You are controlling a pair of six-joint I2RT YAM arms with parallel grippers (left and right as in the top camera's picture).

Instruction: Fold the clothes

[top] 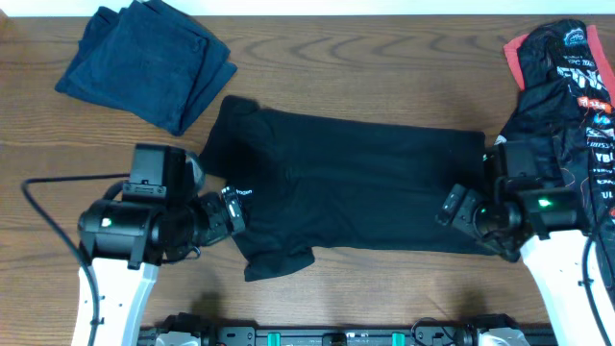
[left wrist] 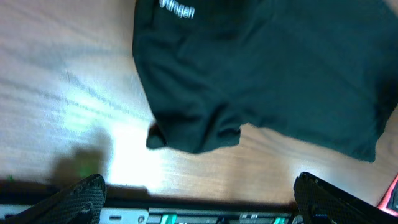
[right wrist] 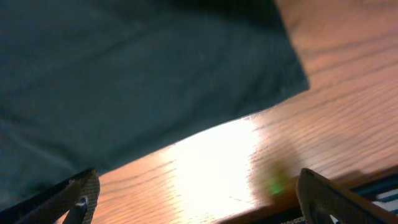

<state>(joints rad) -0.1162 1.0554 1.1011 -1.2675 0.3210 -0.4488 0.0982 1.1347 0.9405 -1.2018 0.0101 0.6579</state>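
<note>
We cannot see either end of the black shirt (top: 356,183) fully, since the left end effector (top: 231,211) and right end effector (top: 459,210), both spread wide and empty, cover them. It lies flat mid-bench (top: 384,77), long axis left-right, sleeves leftward.

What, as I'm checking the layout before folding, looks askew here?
The black short-sleeved T-shirt lies mostly flat, but its near sleeve by the left end effector is rumpled and curled. The red-and-black printed garment sits crumpled at far right.
</note>
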